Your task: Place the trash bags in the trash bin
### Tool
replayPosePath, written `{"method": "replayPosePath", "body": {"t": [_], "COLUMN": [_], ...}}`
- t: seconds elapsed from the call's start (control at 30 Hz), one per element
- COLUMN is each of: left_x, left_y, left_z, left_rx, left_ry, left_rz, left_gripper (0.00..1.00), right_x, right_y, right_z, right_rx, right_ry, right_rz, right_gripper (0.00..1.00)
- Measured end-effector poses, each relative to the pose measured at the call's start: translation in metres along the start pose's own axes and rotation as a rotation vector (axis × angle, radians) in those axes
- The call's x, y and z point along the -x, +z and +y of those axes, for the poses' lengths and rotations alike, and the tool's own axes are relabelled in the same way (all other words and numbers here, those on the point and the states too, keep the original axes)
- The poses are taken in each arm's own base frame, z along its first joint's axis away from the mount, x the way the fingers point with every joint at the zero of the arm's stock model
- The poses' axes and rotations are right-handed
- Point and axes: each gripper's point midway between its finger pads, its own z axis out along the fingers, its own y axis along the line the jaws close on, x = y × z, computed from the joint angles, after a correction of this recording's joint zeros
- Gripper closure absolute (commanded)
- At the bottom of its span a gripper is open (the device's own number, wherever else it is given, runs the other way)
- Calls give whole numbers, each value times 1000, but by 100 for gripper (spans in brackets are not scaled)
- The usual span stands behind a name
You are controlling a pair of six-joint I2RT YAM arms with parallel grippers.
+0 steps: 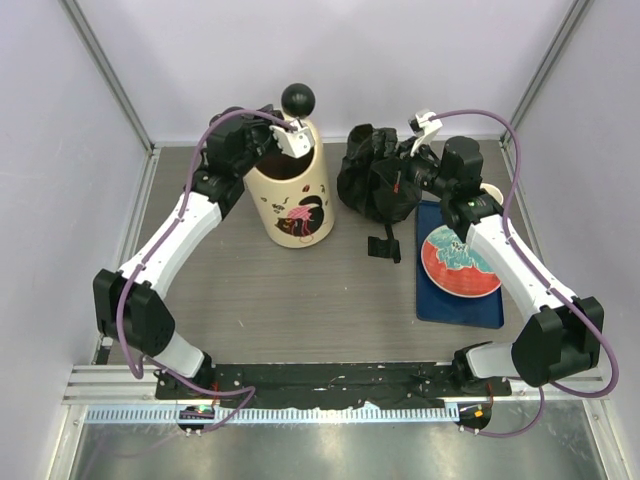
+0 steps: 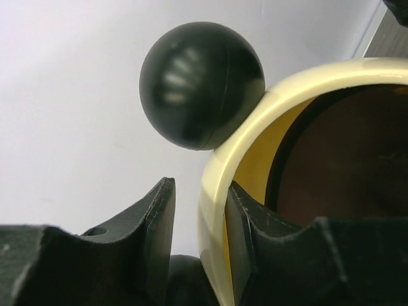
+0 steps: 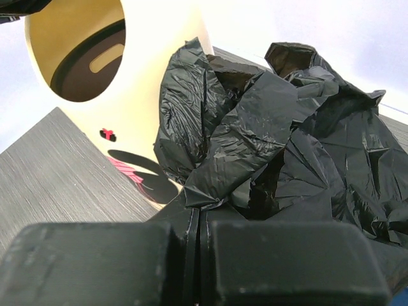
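Steadying the trash bin looks like the step I'm on, so the bags can go in. My left claw sits astride the bin's cream rim. The inner finger is against the wall and the outer finger is just off it, so the jaws are part open and not clamped on anything yet. A black ball ear sits just above and ahead of that claw.

My right claw is pinched tight on a fold of the trash bags. The crumpled bundle bulges up right in front of it, and the bin's mouth is ahead and off to its left. Can't tell if the plastic brushes the wall.

Next move, my guess: left squeezes the rim, then right lifts the bundle over the opening and lets go. Floppy plastic could snag the rim.
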Motion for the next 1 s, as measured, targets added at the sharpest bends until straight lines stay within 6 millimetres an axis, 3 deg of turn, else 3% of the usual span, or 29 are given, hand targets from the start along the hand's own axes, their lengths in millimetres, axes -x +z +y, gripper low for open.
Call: {"method": "replayPosePath", "body": {"t": [0.3, 0.47, 0.67, 0.77, 0.9, 1.0], "left_x": [23, 25, 26, 31, 30, 26], "left_y": [7, 10, 13, 11, 10, 10], "left_z": [17, 3, -13, -12, -7, -8], "left_rx": [42, 22, -11, 7, 25, 24], "left_ry": [107, 228, 370, 425, 472, 478], "left_rz": [-97, -120, -151, -162, -136, -114], "left_gripper": [61, 59, 34, 30, 35, 54], "right_x": [3, 2, 2, 3, 8, 9], "right_y": [-3, -7, -8, -9, -13, -14], "right_z": [-2, -4, -6, -6, -7, -9], "right_rx": [-9, -16, -22, -25, -31, -34], "right_ry": [-5, -5, -5, -5, -11, -12], "right_rz": [-13, -17, -19, -21, -34, -39], "right_gripper": [99, 99, 99, 99, 99, 99]}}
